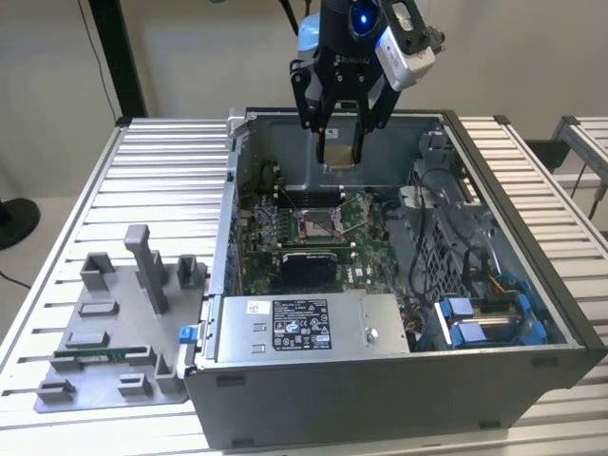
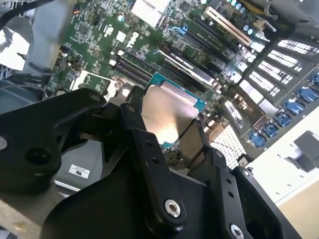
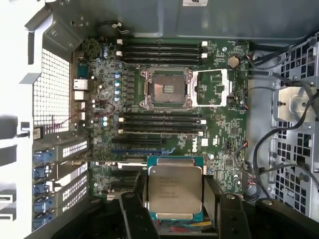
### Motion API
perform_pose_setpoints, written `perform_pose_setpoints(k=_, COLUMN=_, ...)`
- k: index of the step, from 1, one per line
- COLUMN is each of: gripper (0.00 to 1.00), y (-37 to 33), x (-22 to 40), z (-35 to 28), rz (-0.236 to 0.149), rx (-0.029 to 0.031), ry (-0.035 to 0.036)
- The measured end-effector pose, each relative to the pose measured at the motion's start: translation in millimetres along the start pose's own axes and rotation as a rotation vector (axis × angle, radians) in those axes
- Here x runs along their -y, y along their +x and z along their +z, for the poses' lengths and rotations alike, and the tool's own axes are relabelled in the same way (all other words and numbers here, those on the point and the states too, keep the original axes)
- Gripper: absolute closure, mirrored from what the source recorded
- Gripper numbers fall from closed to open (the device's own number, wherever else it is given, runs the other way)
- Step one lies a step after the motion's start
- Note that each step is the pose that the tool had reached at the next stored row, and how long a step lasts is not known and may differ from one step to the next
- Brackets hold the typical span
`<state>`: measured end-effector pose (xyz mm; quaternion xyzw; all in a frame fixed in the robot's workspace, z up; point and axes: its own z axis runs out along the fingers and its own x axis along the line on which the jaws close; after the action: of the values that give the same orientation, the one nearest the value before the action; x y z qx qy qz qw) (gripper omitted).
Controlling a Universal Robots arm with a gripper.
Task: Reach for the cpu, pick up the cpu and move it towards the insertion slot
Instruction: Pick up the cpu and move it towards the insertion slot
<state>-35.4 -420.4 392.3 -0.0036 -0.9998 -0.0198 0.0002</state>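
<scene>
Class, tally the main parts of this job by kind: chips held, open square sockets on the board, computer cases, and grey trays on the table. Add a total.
Chips held between the fingers: 1, the cpu
Square sockets: 1, the insertion slot
Computer cases: 1, the case
Grey trays: 1, the tray
Total: 4

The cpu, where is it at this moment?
The cpu is held in the gripper above the open computer case, over the motherboard, short of the insertion slot.

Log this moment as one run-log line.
gripper: shut on cpu | position: raised above open case | insertion slot: open, empty | cpu not yet seated
</scene>
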Motion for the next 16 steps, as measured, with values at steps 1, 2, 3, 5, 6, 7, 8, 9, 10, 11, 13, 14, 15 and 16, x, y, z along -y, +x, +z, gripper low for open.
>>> perform_pose_setpoints(k=1, gripper=1.00, y=0.1, x=-2.7, z=0.2, rz=0.000, rx=-0.0001, ry=0.0000)
perform_pose_setpoints(k=2, gripper=1.00, y=0.0, x=-5.7, z=0.4, rz=0.000, rx=-0.0001, ry=0.0000)
perform_pose_setpoints(k=3, gripper=1.00, y=0.1, x=-8.8, z=0.8, rz=0.000, rx=0.0000, ry=0.0000)
perform_pose_setpoints(k=5, gripper=1.00, y=0.1, x=-14.6, z=1.6, rz=0.000, rx=-0.0001, ry=0.0000)
perform_pose_setpoints(k=6, gripper=1.00, y=0.2, x=-17.3, z=2.1, rz=0.000, rx=0.0000, ry=0.0000)
perform_pose_setpoints(k=7, gripper=1.00, y=0.2, x=-19.9, z=2.6, rz=0.000, rx=-0.0001, ry=0.0001)
perform_pose_setpoints(k=8, gripper=1.00, y=0.2, x=-22.3, z=3.3, rz=0.000, rx=-0.0001, ry=0.0000)
perform_pose_setpoints(k=9, gripper=1.00, y=0.2, x=-24.4, z=4.1, rz=0.000, rx=-0.0002, ry=-0.0001)
perform_pose_setpoints(k=10, gripper=1.00, y=0.2, x=-26.8, z=5.0, rz=0.000, rx=-0.0004, ry=0.0000)
perform_pose_setpoints(k=11, gripper=1.00, y=0.3, x=-29.4, z=6.0, rz=0.000, rx=-0.0004, ry=0.0000)
perform_pose_setpoints(k=13, gripper=1.00, y=0.3, x=-35.2, z=8.4, rz=0.000, rx=-0.0006, ry=-0.0001)
perform_pose_setpoints(k=14, gripper=1.00, y=0.3, x=-38.2, z=9.5, rz=0.000, rx=-0.0007, ry=0.0001)
perform_pose_setpoints(k=15, gripper=1.00, y=0.3, x=-41.3, z=10.9, rz=0.000, rx=-0.0009, ry=0.0000)
perform_pose_setpoints(k=16, gripper=1.00, y=0.4, x=-44.9, z=12.5, rz=0.000, rx=-0.0013, ry=0.0000)
